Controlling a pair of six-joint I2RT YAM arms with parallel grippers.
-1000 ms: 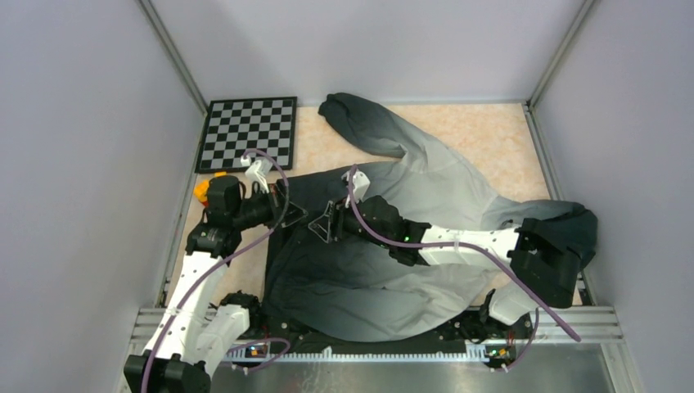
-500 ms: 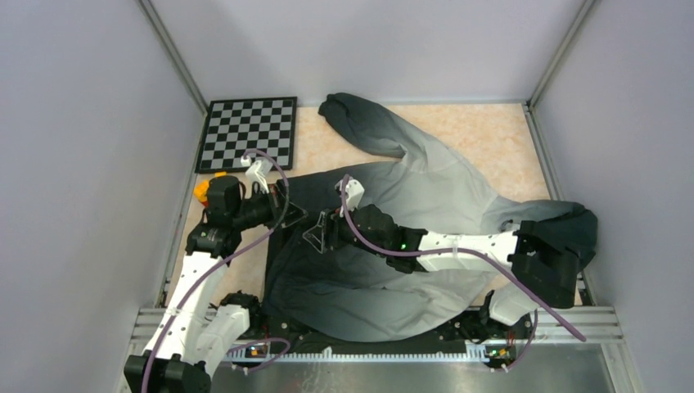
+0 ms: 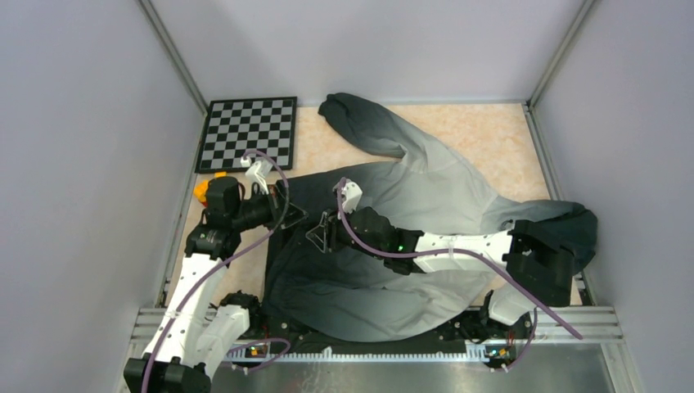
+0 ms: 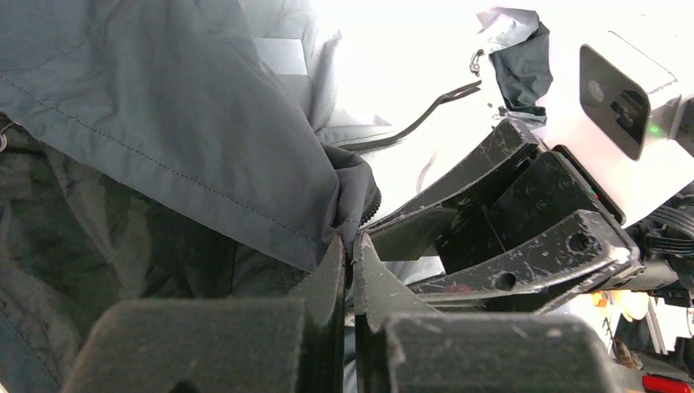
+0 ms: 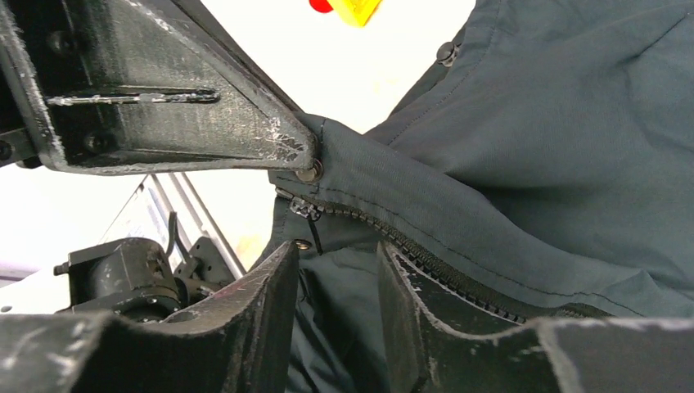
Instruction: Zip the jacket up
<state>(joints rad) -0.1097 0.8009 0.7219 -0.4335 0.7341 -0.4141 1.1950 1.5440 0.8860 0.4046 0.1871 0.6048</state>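
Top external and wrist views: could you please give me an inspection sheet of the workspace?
Surface: peach marbled table, largely covered.
Job's things: jacket spread out, one sleeve toward the far edge.
Clutter: checkerboard far left; orange object near it.
Grippers: left gripper shut on the jacket's edge; right gripper open, fingers close to the zipper.
Cables: purple cables, one crossing above the jacket.
Surroundings: grey walls, metal frame.

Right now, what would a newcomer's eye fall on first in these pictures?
The big grey jacket sprawls across most of the table. At its left end the left fingers pinch a dark corner of it, while the right fingers stand apart beside the zipper. A checkerboard lies in the far left corner.
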